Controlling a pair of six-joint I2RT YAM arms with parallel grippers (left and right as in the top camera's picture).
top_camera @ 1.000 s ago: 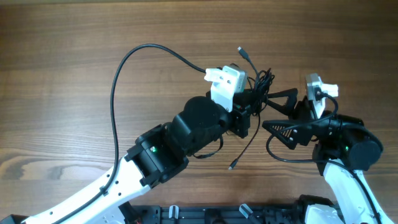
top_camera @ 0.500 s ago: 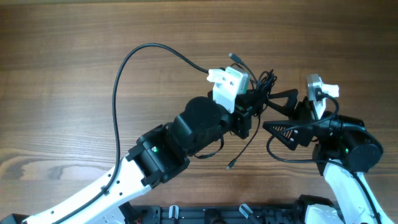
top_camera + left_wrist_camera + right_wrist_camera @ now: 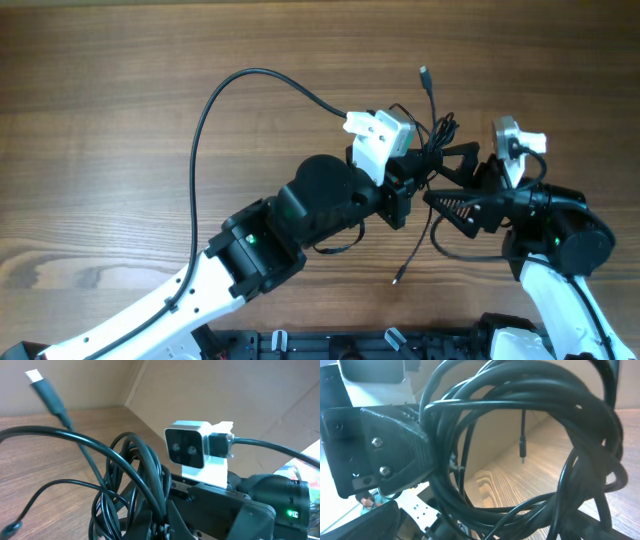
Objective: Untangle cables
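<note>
cables first, from the overhead view: the black cable bundle (image 3: 432, 150) sits right of centre, held between the two arms above the wooden table (image 3: 100, 80). the left gripper (image 3: 418, 172) comes in from the lower left and looks clamped onto the bundle's left side. the right gripper (image 3: 436, 180) reaches in from the right with its fingers spread wide, one beside and one below the knot, gripping nothing. a long cable (image 3: 200, 130) arcs from the left wrist camera to the upper left, then drops beside the left arm. one plug (image 3: 422, 72) pokes toward the top edge, and a loose end (image 3: 397, 279) trails toward the bottom.

left wrist view: the cable bundle (image 3: 135, 475) fills the lower left, the plug (image 3: 37, 377) shows its pale tip at upper left, and the right wrist camera (image 3: 192, 452) faces in at centre. the left fingers cannot be made out under the coils.

right wrist view: the cable bundle (image 3: 590, 420) loops across the whole frame. one of the left fingers (image 3: 395, 440) presses against the strands at left. the loose end (image 3: 522, 450) hangs at centre.
</note>
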